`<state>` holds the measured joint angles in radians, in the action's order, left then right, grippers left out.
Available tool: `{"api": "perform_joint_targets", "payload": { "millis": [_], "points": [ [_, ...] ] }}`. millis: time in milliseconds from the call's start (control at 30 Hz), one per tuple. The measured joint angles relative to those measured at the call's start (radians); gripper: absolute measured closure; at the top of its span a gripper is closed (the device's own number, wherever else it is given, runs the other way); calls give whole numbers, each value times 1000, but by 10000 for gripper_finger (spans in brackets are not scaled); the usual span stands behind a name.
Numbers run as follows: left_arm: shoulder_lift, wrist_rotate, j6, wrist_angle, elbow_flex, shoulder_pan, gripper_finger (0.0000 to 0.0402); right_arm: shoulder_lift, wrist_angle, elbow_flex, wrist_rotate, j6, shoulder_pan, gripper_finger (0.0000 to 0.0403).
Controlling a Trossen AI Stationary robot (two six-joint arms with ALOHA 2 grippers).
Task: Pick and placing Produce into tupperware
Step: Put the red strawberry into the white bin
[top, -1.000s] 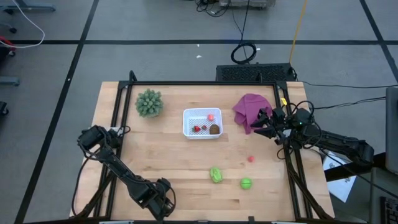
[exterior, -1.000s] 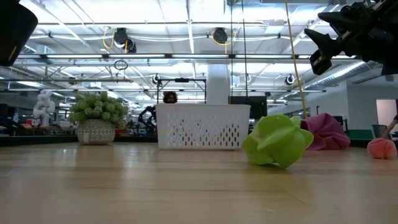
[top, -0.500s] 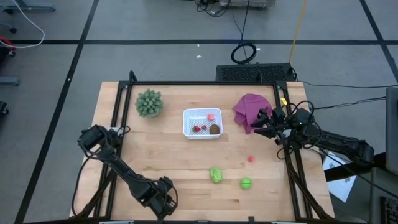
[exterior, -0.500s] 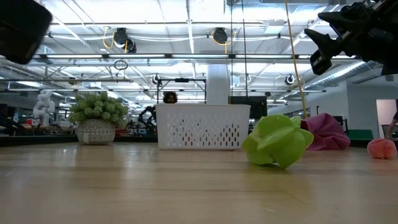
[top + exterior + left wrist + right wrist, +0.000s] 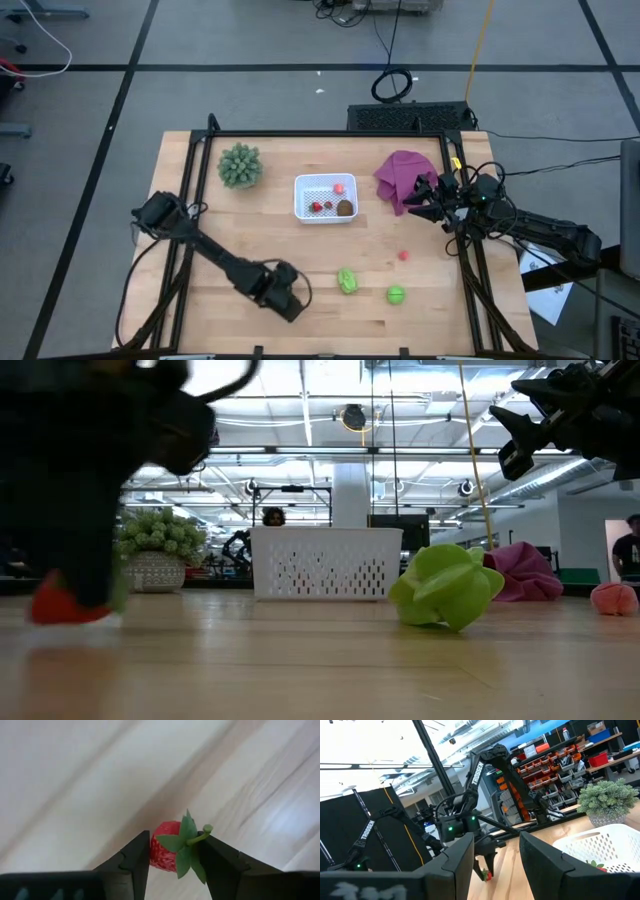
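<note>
From where I'm sitting, the left gripper (image 5: 175, 857) has its fingers pinched on a little red strawberry (image 5: 166, 852), green leafy top poking up between them. In the high view that gripper (image 5: 285, 292) is low over the front of the table, just left of the lobed green piece (image 5: 347, 281), but the arm hides the berry there. In the low view it's mostly a dark blur with a red blob (image 5: 62, 608) under it.

The tupperware (image 5: 324, 198) sits mid-table with a brown oval and red bits inside. The right gripper (image 5: 413, 200) hangs by the purple cloth (image 5: 401, 174), fingers a bit apart, holding nothing.
</note>
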<state>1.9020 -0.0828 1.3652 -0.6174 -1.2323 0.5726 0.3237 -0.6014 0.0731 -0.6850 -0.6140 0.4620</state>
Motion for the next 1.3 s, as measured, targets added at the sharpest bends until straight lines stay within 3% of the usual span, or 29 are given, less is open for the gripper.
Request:
{"api": "perform_joint_targets", "payload": {
  "millis": [333, 567, 1033, 1300],
  "points": [
    [-171, 3, -182, -17, 0, -151, 246, 0, 0, 0, 0, 8, 0, 252],
    [-296, -32, -353, -1, -2, -315, 245, 0, 1, 0, 0, 27, 0, 252],
    [-299, 114, -770, 239, -2, -737, 245, 0, 5, 0, 0, 36, 0, 252],
    [-207, 217, -837, 251, -2, -827, 245, 5, 7, 0, 0, 62, 0, 252]
  ]
}}
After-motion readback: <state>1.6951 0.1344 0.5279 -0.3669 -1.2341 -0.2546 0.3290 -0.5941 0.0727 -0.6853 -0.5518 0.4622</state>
